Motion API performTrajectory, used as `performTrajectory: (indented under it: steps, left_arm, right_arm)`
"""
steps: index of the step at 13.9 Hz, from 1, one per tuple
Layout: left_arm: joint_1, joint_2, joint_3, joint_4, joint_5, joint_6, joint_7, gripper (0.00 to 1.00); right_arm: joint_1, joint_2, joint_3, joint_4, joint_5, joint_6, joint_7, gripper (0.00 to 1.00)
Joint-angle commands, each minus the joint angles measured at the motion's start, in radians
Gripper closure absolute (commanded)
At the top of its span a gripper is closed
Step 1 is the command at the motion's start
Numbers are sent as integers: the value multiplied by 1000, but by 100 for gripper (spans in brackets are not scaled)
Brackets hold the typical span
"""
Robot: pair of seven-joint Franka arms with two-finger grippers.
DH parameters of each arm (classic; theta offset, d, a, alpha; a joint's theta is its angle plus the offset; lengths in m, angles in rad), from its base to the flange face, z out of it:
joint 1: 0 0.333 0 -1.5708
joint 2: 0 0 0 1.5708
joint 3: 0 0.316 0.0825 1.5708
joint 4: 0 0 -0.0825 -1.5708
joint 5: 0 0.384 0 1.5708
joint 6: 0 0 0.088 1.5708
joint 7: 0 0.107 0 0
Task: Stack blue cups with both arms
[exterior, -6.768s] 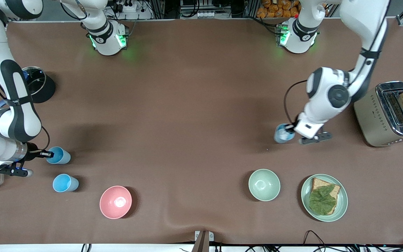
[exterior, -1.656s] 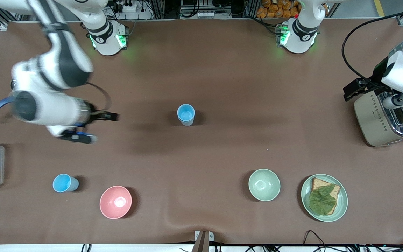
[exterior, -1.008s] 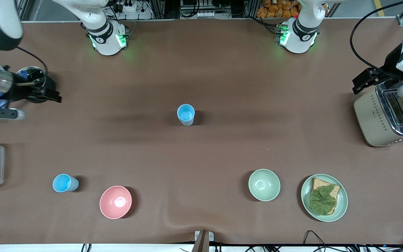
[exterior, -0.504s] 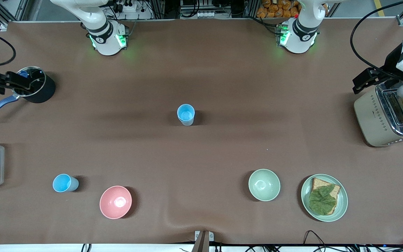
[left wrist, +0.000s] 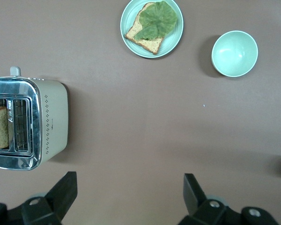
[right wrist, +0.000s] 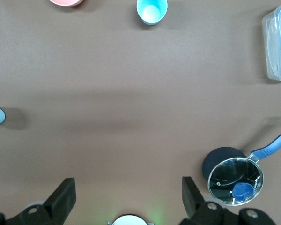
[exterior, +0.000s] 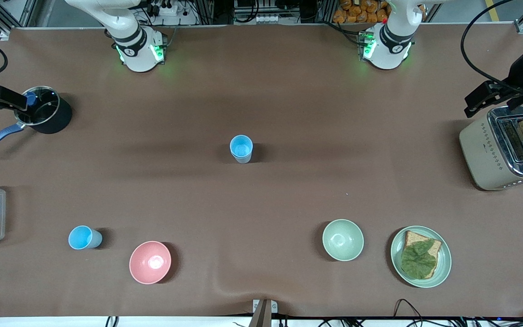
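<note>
Standing mid-table, sky-blue stacked cups [exterior: 241,148], lone blue cup [exterior: 84,237] apart, both grippers' jaws spread empty.

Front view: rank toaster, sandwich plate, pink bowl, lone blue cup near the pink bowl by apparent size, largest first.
1. Cream and chrome toaster, bread slice in one slot
2. Pale green round plate with the lettuce-topped bread
3. Pink round bowl
4. Sky-blue plastic cup

All lie on the table, so nearness barely skews this.

Toaster [exterior: 500,152]; pink bowl [exterior: 150,262]; saucepan [exterior: 43,115]
</note>
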Motion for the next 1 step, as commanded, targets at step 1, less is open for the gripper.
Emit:
performTrajectory:
  steps: [1]
  left_arm:
    - [14,7,-6,21,11,-23,35,0]
  right_arm:
    - [13,-18,-7,-6,0,2,-9,0]
